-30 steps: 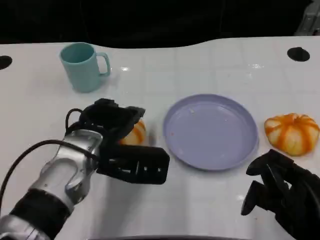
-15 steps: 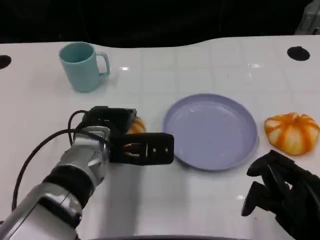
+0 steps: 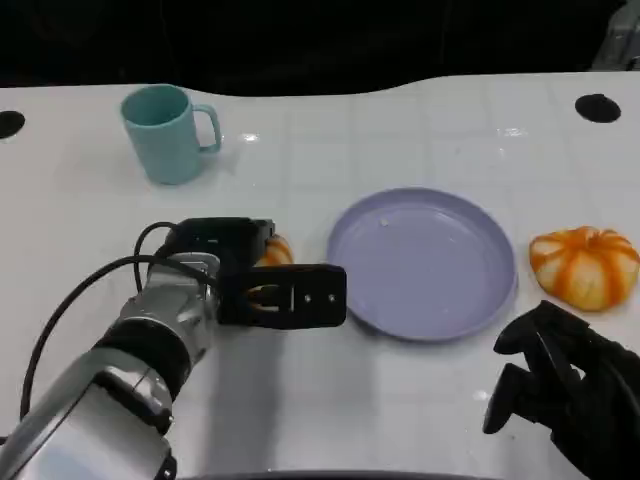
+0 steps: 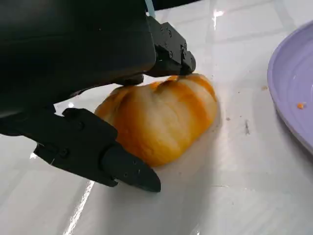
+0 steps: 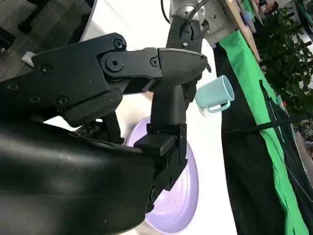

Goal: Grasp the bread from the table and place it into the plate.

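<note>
Fingers [image 4: 122, 169] of the left hand [image 3: 250, 285] bracket the bread [image 4: 159, 120], touching it in the wrist view, half-hidden from above.

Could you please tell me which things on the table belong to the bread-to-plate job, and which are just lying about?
Belonging to the job:
- orange-and-cream bread roll, between the left hand's fingers
- round lilac plate

Lying about:
- teal ceramic mug
- second orange-striped bun, right of the plate
- right hand, idle near the table edge

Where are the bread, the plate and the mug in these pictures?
bread [image 4: 161, 120]: left wrist view, middle of its striped crust.
plate [image 3: 425, 262]: head view, bare middle of its purple surface.
mug [image 3: 160, 135]: head view, its teal outer wall.
</note>
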Robot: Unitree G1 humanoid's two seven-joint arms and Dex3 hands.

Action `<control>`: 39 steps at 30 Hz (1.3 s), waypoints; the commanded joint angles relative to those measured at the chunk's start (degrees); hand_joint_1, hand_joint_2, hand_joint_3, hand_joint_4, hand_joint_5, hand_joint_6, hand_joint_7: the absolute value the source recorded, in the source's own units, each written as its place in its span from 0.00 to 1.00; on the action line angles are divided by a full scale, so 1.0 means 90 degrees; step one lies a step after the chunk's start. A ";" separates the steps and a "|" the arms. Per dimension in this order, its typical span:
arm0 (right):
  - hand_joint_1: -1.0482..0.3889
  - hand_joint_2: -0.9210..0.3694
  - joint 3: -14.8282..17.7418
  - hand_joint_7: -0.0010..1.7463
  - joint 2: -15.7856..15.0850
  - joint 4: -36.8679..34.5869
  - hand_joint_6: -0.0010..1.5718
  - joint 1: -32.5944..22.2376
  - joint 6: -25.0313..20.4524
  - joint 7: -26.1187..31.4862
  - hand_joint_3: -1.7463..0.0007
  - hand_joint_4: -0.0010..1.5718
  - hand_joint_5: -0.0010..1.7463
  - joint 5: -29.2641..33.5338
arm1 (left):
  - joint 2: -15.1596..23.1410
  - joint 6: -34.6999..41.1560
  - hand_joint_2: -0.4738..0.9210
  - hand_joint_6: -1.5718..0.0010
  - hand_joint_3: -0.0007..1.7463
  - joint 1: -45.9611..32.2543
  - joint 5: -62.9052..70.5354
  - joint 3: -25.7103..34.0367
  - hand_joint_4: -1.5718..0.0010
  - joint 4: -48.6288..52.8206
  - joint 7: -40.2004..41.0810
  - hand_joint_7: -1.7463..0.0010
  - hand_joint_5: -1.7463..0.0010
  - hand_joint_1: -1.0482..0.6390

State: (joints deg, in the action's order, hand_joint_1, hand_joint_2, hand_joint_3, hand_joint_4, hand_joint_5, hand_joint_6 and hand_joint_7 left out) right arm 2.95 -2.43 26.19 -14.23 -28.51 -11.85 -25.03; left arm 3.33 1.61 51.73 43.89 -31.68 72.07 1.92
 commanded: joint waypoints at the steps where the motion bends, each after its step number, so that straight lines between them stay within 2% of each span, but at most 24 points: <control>1: 0.41 0.00 0.0061 0.91 -0.0057 0.0085 0.31 -0.0044 0.0043 0.0000 0.80 0.40 1.00 -0.0071 | 0.0110 -0.0338 0.97 0.40 0.00 -0.0142 0.0012 -0.0111 0.52 0.0183 0.0690 0.96 0.51 0.48; 2: 0.41 0.00 0.0061 0.91 -0.0056 0.0086 0.31 -0.0044 0.0043 0.0000 0.80 0.41 1.00 -0.0073 | 0.0116 -0.0382 0.98 0.35 0.00 -0.0142 0.0019 -0.0133 0.52 0.0203 0.0764 0.97 0.40 0.47; 3: 0.41 0.00 0.0061 0.91 -0.0065 0.0082 0.31 -0.0043 0.0047 -0.0010 0.80 0.41 1.00 -0.0069 | 0.0143 -0.0453 0.98 0.32 0.00 -0.0157 0.0076 -0.0194 0.52 0.0204 0.0987 0.97 0.34 0.47; 4: 0.41 0.00 0.0060 0.91 -0.0073 0.0081 0.31 -0.0042 0.0049 -0.0016 0.80 0.41 1.00 -0.0065 | 0.0173 -0.0540 0.99 0.28 0.04 -0.0172 0.0118 -0.0245 0.51 0.0201 0.1185 0.97 0.15 0.44; 5: 0.41 0.00 0.0064 0.91 -0.0073 0.0069 0.31 -0.0040 0.0063 -0.0031 0.80 0.41 1.00 -0.0071 | 0.0199 -0.0590 1.00 0.25 0.08 -0.0183 0.0178 -0.0316 0.51 0.0201 0.1383 0.96 0.08 0.44; 6: 0.41 0.00 0.0066 0.91 -0.0075 0.0058 0.31 -0.0037 0.0074 -0.0040 0.80 0.41 1.00 -0.0071 | 0.0229 -0.0669 1.00 0.22 0.18 -0.0200 0.0213 -0.0364 0.52 0.0196 0.1598 0.93 0.01 0.45; 11: 0.40 0.00 0.0073 0.91 -0.0076 0.0036 0.32 -0.0005 0.0027 -0.0010 0.80 0.41 1.00 -0.0064 | 0.0253 -0.0655 1.00 0.26 0.19 -0.0137 0.0231 -0.0434 0.51 0.0194 0.1933 0.94 0.00 0.45; 15: 0.40 0.00 0.0075 0.91 -0.0083 0.0026 0.32 0.0013 0.0017 -0.0015 0.80 0.41 1.00 -0.0058 | 0.0280 -0.0559 1.00 0.30 0.10 -0.0101 0.0247 -0.0411 0.48 0.0125 0.2253 0.95 0.00 0.46; 16: 0.40 0.00 0.0071 0.91 -0.0079 0.0042 0.32 0.0018 -0.0008 0.0011 0.80 0.41 1.00 -0.0050 | 0.0288 -0.0531 1.00 0.30 0.11 -0.0083 0.0205 -0.0362 0.48 0.0102 0.2317 0.96 0.00 0.46; 17: 0.40 0.00 0.0070 0.91 -0.0072 0.0047 0.32 0.0024 -0.0018 0.0028 0.80 0.41 1.00 -0.0046 | 0.0301 -0.0497 1.00 0.25 0.13 -0.0055 0.0190 -0.0341 0.47 0.0080 0.2361 0.93 0.00 0.47; 19: 0.41 0.00 0.0072 0.92 -0.0069 0.0034 0.32 0.0037 -0.0015 0.0031 0.80 0.41 1.00 -0.0044 | 0.0326 -0.0509 1.00 0.21 0.14 -0.0016 0.0139 -0.0286 0.47 0.0038 0.2383 0.90 0.00 0.47; 22: 0.41 0.00 0.0070 0.92 -0.0071 0.0005 0.32 0.0054 0.0001 0.0024 0.80 0.41 1.00 -0.0035 | 0.0356 -0.0563 1.00 0.44 0.23 0.0046 0.0007 -0.0148 0.48 -0.0093 0.2364 0.48 0.01 0.47; 23: 0.41 0.00 0.0068 0.92 -0.0069 0.0003 0.32 0.0056 0.0002 0.0027 0.80 0.41 1.00 -0.0032 | 0.0362 -0.0571 1.00 0.50 0.24 0.0060 -0.0031 -0.0115 0.48 -0.0137 0.2353 0.39 0.01 0.47; 24: 0.41 0.00 0.0071 0.92 -0.0061 -0.0003 0.32 0.0059 0.0001 0.0027 0.80 0.41 1.00 -0.0041 | 0.0372 -0.0622 1.00 0.52 0.24 0.0071 -0.0126 -0.0026 0.48 -0.0209 0.2338 0.37 0.00 0.47; 25: 0.41 0.00 0.0069 0.92 -0.0056 -0.0006 0.32 0.0061 0.0004 0.0028 0.80 0.41 1.00 -0.0040 | 0.0383 -0.0692 1.00 0.54 0.24 0.0077 -0.0225 0.0069 0.48 -0.0282 0.2338 0.40 0.00 0.47; 28: 0.41 0.00 0.0066 0.92 -0.0049 -0.0001 0.31 0.0068 -0.0017 0.0049 0.80 0.41 1.00 -0.0038 | 0.0373 -0.0772 1.00 0.55 0.17 0.0084 -0.0507 0.0356 0.46 -0.0486 0.2279 0.36 0.00 0.49; 29: 0.42 0.00 0.0067 0.92 -0.0043 0.0005 0.31 0.0071 -0.0041 0.0074 0.80 0.41 1.00 -0.0036 | 0.0348 -0.0753 0.99 0.62 0.16 0.0099 -0.0629 0.0476 0.46 -0.0578 0.2217 0.24 0.00 0.50; 31: 0.42 0.00 0.0067 0.92 -0.0039 0.0019 0.32 0.0073 -0.0079 0.0116 0.80 0.41 1.00 -0.0033 | 0.0311 -0.0787 1.00 0.59 0.16 0.0129 -0.0766 0.0600 0.46 -0.0764 0.2194 0.43 0.00 0.50; 32: 0.42 0.00 0.0065 0.92 -0.0041 0.0024 0.32 0.0072 -0.0087 0.0128 0.80 0.41 1.00 -0.0035 | 0.0303 -0.0822 0.99 0.52 0.16 0.0133 -0.0780 0.0608 0.46 -0.0832 0.2218 0.47 0.00 0.51; 33: 0.42 0.00 0.0059 0.92 -0.0046 0.0024 0.32 0.0070 -0.0073 0.0123 0.80 0.41 1.00 -0.0033 | 0.0273 -0.0826 0.98 0.50 0.16 0.0161 -0.0788 0.0604 0.45 -0.0928 0.2194 0.48 0.00 0.51; 36: 0.42 0.00 0.0045 0.92 -0.0063 0.0002 0.32 0.0069 -0.0017 0.0079 0.79 0.41 1.00 -0.0026 | 0.0186 -0.0910 0.98 0.48 0.15 0.0222 -0.0763 0.0571 0.46 -0.1143 0.2253 0.68 0.00 0.50; 37: 0.42 0.00 0.0043 0.92 -0.0060 -0.0007 0.32 0.0067 0.0000 0.0068 0.79 0.41 1.00 -0.0025 | 0.0159 -0.0953 0.98 0.46 0.14 0.0265 -0.0719 0.0527 0.46 -0.1175 0.2269 0.72 0.00 0.50; 38: 0.41 0.00 0.0043 0.92 -0.0056 -0.0019 0.31 0.0063 0.0021 0.0056 0.79 0.41 1.00 -0.0026 | 0.0128 -0.0978 0.98 0.47 0.14 0.0310 -0.0687 0.0490 0.47 -0.1191 0.2254 0.54 0.00 0.50; 39: 0.42 0.00 0.0035 0.92 -0.0054 -0.0005 0.31 0.0059 0.0010 0.0077 0.79 0.41 1.00 -0.0011 | 0.0087 -0.1067 0.98 0.49 0.13 0.0366 -0.0657 0.0446 0.46 -0.1197 0.2242 0.41 0.00 0.50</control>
State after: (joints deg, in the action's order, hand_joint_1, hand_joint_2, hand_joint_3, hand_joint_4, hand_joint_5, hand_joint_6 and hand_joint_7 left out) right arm 3.17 -2.41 26.17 -13.75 -28.88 -11.16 -25.04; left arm 4.51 -6.45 52.65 37.45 -26.99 62.26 22.03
